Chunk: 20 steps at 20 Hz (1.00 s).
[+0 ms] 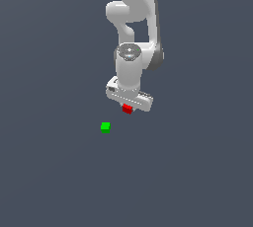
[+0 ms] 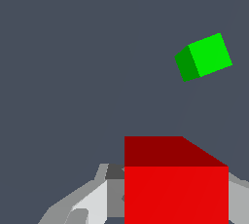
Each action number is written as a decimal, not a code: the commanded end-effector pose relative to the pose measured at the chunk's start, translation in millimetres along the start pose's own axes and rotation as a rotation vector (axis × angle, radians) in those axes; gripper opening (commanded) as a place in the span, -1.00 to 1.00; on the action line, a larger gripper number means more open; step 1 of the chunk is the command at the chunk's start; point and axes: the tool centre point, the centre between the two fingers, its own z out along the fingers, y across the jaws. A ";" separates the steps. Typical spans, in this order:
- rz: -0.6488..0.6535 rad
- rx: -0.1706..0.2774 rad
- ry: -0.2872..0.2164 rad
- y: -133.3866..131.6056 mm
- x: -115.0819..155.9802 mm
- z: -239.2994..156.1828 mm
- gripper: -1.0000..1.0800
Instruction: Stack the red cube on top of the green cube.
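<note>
The fingers (image 1: pixel 129 107) are closed on the red cube (image 1: pixel 127 108), which sits gripped between them, so the pickup looks done, while the green cube (image 1: pixel 105 127) lies bare on the counter (image 1: pixel 49 171), apart from the fingers, with carrying over and stacking left.

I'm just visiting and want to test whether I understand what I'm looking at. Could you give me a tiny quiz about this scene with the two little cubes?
1. True or false: the red cube already sits on the green cube.
2. In the exterior view, where is the green cube relative to the claw? A) directly beneath it B) lower and toward the exterior view's left C) behind the arm
3. Fill in: in the wrist view, the cube filling the foreground between the fingers is ____.

Key: 1 false, the cubes are apart; 2 B; 3 red.
</note>
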 end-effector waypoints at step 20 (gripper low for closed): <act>-0.001 -0.001 0.000 65.4 78.7 43.9 -1.00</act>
